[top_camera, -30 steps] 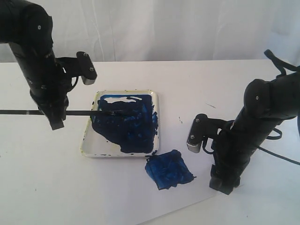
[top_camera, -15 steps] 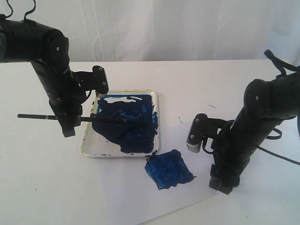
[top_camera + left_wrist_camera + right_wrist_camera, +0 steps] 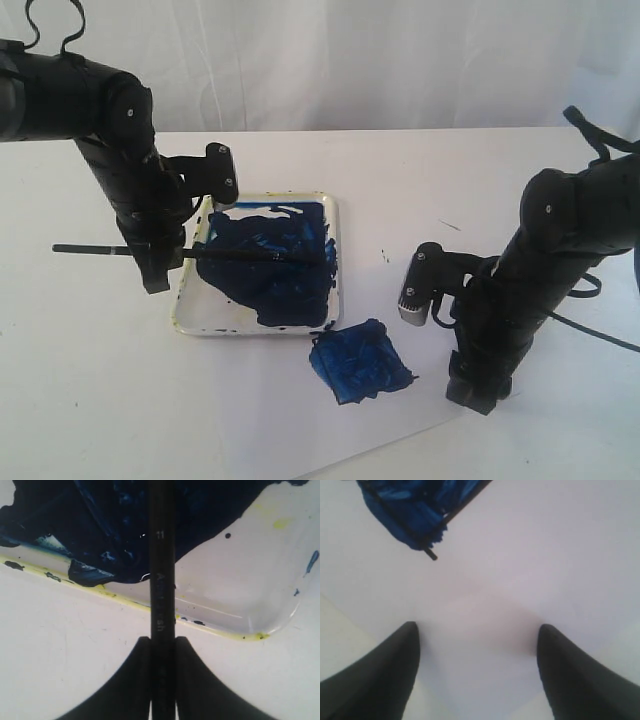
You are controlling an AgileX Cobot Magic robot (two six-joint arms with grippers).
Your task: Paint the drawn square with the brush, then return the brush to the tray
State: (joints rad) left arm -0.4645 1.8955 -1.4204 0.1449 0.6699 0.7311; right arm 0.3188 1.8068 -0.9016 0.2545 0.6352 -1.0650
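A white table stands before a pale curtain. From outside, the left claw is clenched on the brush, held level across the tray with its wet tip over the paint. The square, filled blue, lies on paper just beside the tray, and the right claw waits well apart. At the left wrist, both fingers pinch the handle just outside the tray's rim. At the right wrist, the right claw is spread wide, empty, above the paper. I fear that, released here, the long handle beyond the rim may tip the brush out and smear the table.
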